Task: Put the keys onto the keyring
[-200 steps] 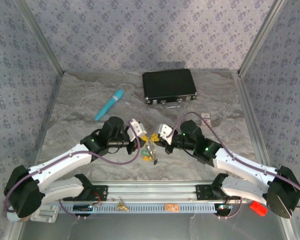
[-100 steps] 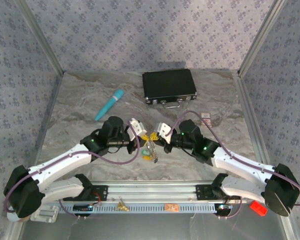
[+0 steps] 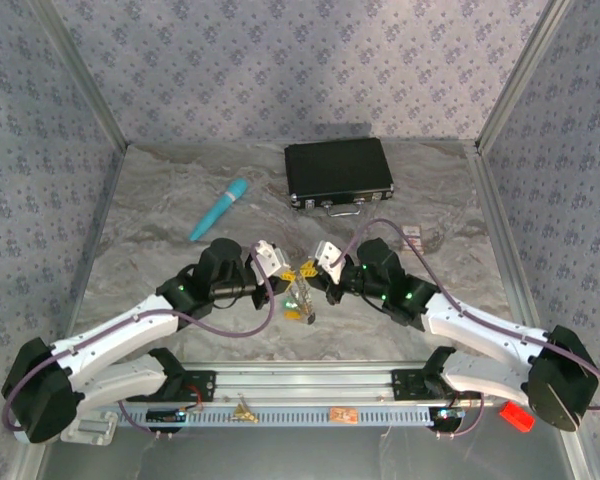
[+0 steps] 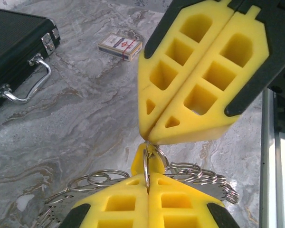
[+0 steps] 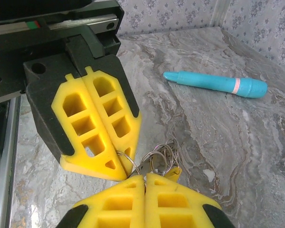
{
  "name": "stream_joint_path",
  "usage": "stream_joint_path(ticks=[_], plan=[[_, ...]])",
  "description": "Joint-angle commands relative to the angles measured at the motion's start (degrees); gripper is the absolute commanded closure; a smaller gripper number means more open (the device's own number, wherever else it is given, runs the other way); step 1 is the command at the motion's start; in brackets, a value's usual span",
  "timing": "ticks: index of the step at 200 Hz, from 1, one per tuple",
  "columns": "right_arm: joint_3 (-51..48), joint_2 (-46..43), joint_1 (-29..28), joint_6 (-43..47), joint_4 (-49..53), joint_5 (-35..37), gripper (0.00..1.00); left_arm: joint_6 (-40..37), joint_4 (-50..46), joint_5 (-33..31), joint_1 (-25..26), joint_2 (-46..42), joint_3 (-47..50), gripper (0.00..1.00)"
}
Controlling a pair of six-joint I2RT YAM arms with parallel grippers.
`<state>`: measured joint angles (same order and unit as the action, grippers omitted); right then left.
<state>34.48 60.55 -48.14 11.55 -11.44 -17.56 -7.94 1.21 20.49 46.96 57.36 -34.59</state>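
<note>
While shut tip to tip, clamping thin ring in left fingers, right fingers closed atop it. Case seen from left wrist, pen from right.

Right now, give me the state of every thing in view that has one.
left gripper: jaws shut on the split ring
right gripper: jaws shut on that ring's top
keyring: beneath both grippers, smaller rings bunched over it
keys: bunched between the grippers
black case: closed, lying flat
teal pen: lying flat
card pack: lying flat
</note>
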Motion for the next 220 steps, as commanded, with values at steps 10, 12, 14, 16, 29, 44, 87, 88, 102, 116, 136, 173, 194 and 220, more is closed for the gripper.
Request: stream_joint_path(ticks=[10,12,14,16,29,44,87,88,102,116,136,173,194,220], plan=[[2.52,1.01,0.24,-2.14,-0.62,3.26,1.00,-5.58,3.95,-0.98,2.89,-3.03,0.90,1.00],[2.59,1.04,0.24,-2.25,-0.56,3.31,1.00,-5.89,4.01,-1.22,2.99,-3.11,0.99,1.00],[2.67,1.12,0.24,-2.53,-0.52,3.32,1.00,-6.15,4.09,-1.44,3.19,-3.17,1.10,1.00],[2.69,1.20,0.24,-2.59,-0.45,3.37,1.00,-6.46,4.20,-1.69,3.37,-3.28,1.17,1.00],[3.09,1.53,0.17,-3.32,-0.40,3.35,1.00,-7.96,4.31,-3.23,4.21,-3.40,1.28,1.00],[3.47,2.01,0.04,-4.05,-0.34,3.52,1.00,-9.24,4.47,-4.91,4.97,-3.35,1.35,1.00],[4.45,2.97,-0.45,-4.56,0.58,3.68,1.00,-12.22,5.19,-9.69,6.73,-3.40,1.61,1.00],[4.45,2.98,-0.46,-4.58,0.65,3.68,1.00,-12.29,5.20,-9.77,6.78,-3.40,1.62,1.00],[4.66,3.17,-0.45,-4.71,1.10,3.91,1.00,-12.79,5.53,-10.66,7.09,-3.49,1.79,1.00],[4.69,3.33,-0.34,-4.86,1.72,4.03,1.00,-12.98,6.21,-11.54,7.18,-3.84,2.27,1.00],[4.32,3.02,-0.29,-4.85,2.37,3.14,1.00,-12.97,6.73,-11.81,7.18,-4.39,2.85,1.00],[2.54,-0.64,0.11,-1.90,1.84,-0.23,0.69,-12.46,8.03,-11.49,7.18,-4.72,4.43,1.00],[1.83,-3.69,1.98,3.12,3.92,-2.81,0.65,-11.67,10.46,-11.20,7.16,-4.84,5.69,1.00],[3.64,-4.88,6.30,10.54,10.86,-10.75,0.65,-8.84,16.70,-8.14,5.57,-5.17,8.38,1.00]])
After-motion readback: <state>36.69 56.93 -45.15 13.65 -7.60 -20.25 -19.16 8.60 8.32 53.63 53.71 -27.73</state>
